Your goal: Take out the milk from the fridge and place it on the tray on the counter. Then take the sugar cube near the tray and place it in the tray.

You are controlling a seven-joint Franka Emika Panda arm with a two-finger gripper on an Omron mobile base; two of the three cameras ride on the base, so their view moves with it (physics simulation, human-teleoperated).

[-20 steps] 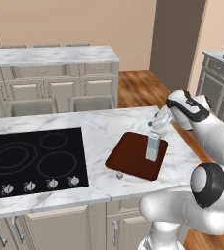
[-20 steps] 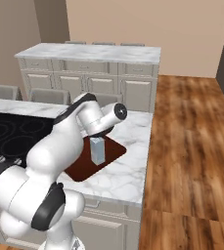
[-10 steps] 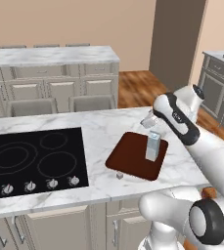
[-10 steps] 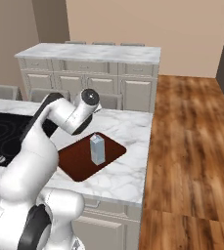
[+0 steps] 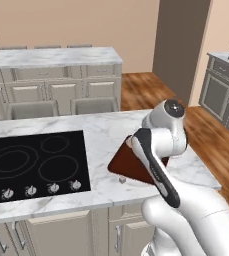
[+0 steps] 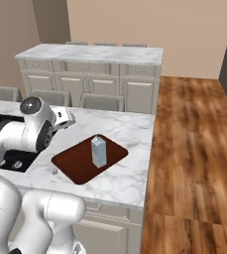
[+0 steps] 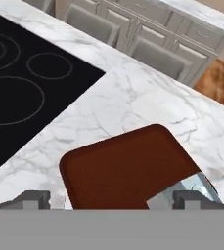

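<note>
**Milk upright on tray, claw spread wide above**

Stood upright on the tray (image 6: pixel 75 161): the milk (image 6: pixel 98 152), a small pale blue-white carton with a gabled top, set toward the tray's right half in the right base view, clear of every rim. Seen in the hand view only as a pale sliver at the lower right, just beside one fingertip. Lay flat on the surface (image 6: pixel 130 131), the dark reddish-brown tray, rounded corners, turned at an angle to the surface's front edge. Rested just beside the tray's near left corner, apart from it, on bare marble: the sugar cube (image 5: pixel 122 179), tiny and white. Hung above the tray with fingers spread wide and nothing between them: the claw (image 7: pixel 111 197). Sat well to the left of the tray, with a strip of marble between: the black cooktop (image 5: pixel 33 162), knobs along its front. Left open marble behind the tray and to its right, up to the surface's right edge, with wood floor (image 6: pixel 194 149) beyond
</note>
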